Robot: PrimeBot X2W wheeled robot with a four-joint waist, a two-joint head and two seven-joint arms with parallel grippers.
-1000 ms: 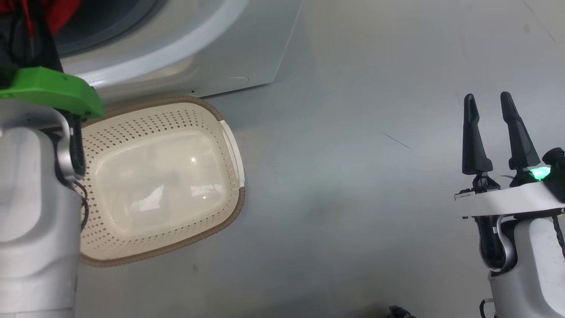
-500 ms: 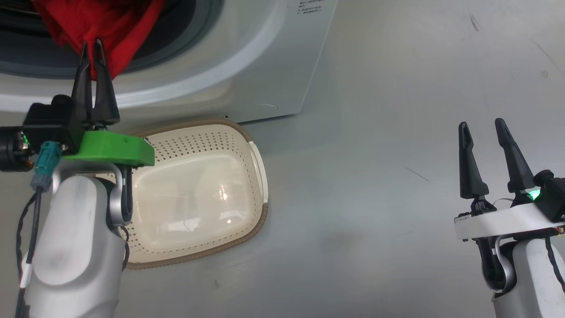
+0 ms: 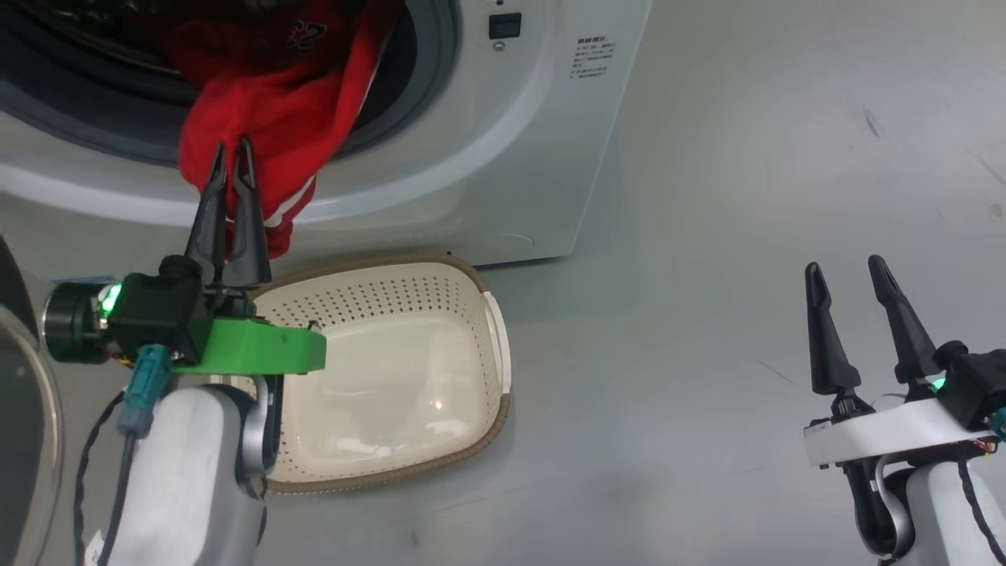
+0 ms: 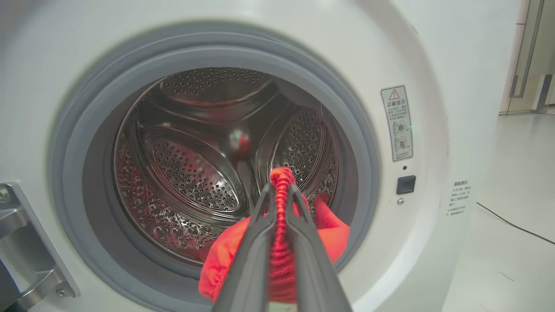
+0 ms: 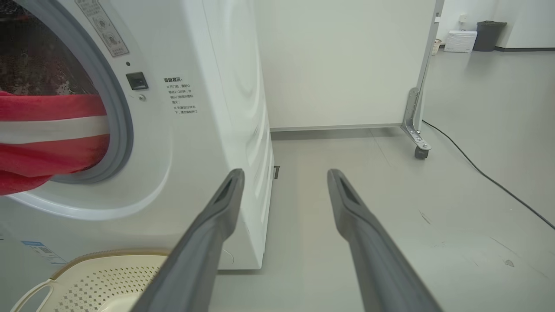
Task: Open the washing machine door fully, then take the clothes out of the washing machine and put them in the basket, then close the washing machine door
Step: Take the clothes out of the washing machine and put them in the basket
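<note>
The washing machine stands open at the top of the head view, its steel drum ringed by a grey gasket. Red clothes with white bands spill over the lower lip of the opening. My left gripper is shut on a fold of that red fabric just outside the opening. The cream basket sits on the floor right below, with nothing in it. My right gripper hangs open off to the right over bare floor. The washing machine door shows as a glass curve at the left edge.
The door's metal hinge juts out at the opening's lower left. Grey floor spreads to the right of the machine. A partition's caster foot and a black cable lie further back on the right.
The head camera has tilted up, bringing the opening into view. My left gripper, shut on the red cloth, has drawn up and back from the opening, pulling more fabric out. The right gripper stays open.
</note>
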